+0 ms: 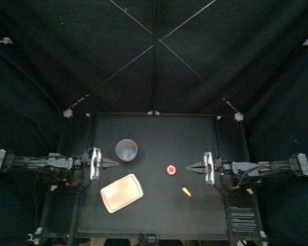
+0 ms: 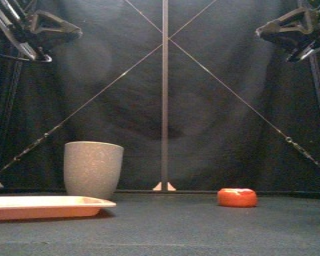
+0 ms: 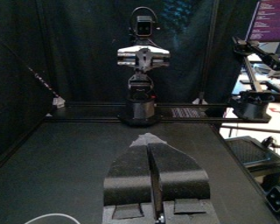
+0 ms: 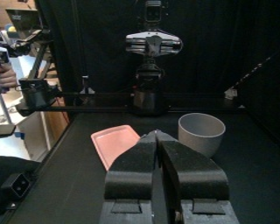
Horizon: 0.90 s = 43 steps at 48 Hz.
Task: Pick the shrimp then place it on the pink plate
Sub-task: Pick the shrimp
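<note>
Both jaw pairs were clenched, nothing in them. Left gripper (image 3: 153, 142) and right gripper (image 4: 157, 136) hung at opposite table (image 1: 157, 135) sides. Red-orange shrimp (image 2: 236, 197) lay on the table, nearer the right gripper, apart from the pink plate (image 2: 43, 207). Grey cup (image 2: 93, 168) stood behind the plate.

Black left pincer (image 3: 152, 145), black right pincer (image 4: 157, 135), silver cross-plates (image 3: 143, 54)

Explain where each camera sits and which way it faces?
Top: high above, looking down; table, left tool, right tool.
Front: table's front edge, looking level; grey cup, pink tray, arms overhead.
Left wrist: on its arm, facing the right arm; own shut jaws.
Right wrist: mirrored, facing the left arm; shut jaws; shares cup and tray with front.
</note>
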### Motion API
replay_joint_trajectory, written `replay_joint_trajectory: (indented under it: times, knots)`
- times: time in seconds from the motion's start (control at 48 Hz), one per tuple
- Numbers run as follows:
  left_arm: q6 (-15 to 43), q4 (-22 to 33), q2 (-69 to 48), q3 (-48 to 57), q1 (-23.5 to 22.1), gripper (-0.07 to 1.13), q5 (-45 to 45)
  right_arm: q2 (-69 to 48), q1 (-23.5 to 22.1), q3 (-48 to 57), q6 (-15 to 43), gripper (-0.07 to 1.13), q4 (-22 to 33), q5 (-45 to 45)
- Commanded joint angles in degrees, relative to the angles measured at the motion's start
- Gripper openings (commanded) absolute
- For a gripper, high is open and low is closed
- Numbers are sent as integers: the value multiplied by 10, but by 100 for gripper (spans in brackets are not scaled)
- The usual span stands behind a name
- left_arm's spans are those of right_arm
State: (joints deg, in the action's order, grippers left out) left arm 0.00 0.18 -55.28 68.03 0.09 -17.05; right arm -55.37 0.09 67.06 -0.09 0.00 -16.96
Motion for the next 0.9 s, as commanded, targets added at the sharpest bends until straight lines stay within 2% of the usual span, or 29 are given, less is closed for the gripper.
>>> replay_joint_trajectory:
  times: [0.021, 0.104, 0.167, 0.229, 0.292, 0.417, 0.625, 0.75, 0.896]
  knots:
    - [-1, 5, 7, -17, 1, 3, 10, 17, 8, -3, 13, 6, -17, -1]
    - [-1, 9, 7, -20, 1, 3, 21, 36, 10, -3, 39, 7, -66, 2]
    - [-2, 12, 7, -22, 1, 3, 25, 56, 7, -6, 69, 9, -123, 11]
    - [-1, 16, 7, -22, 1, 3, 26, 81, 7, -11, 103, 13, -185, 41]
    - [-1, 18, 7, -21, 1, 3, 26, 98, 9, -17, 121, 20, -214, 81]
    - [1, 18, 7, -18, 4, 3, 26, 123, 17, -25, 129, 42, -224, 148]
    - [-1, 18, 7, -14, 6, 3, 26, 155, 40, -27, 133, 77, -246, 161]
    - [-1, 18, 8, -13, 7, 3, 26, 169, 54, -30, 132, 84, -244, 213]
    - [-1, 18, 8, -17, 13, 3, 25, 171, 63, -35, 134, 84, -265, 343]
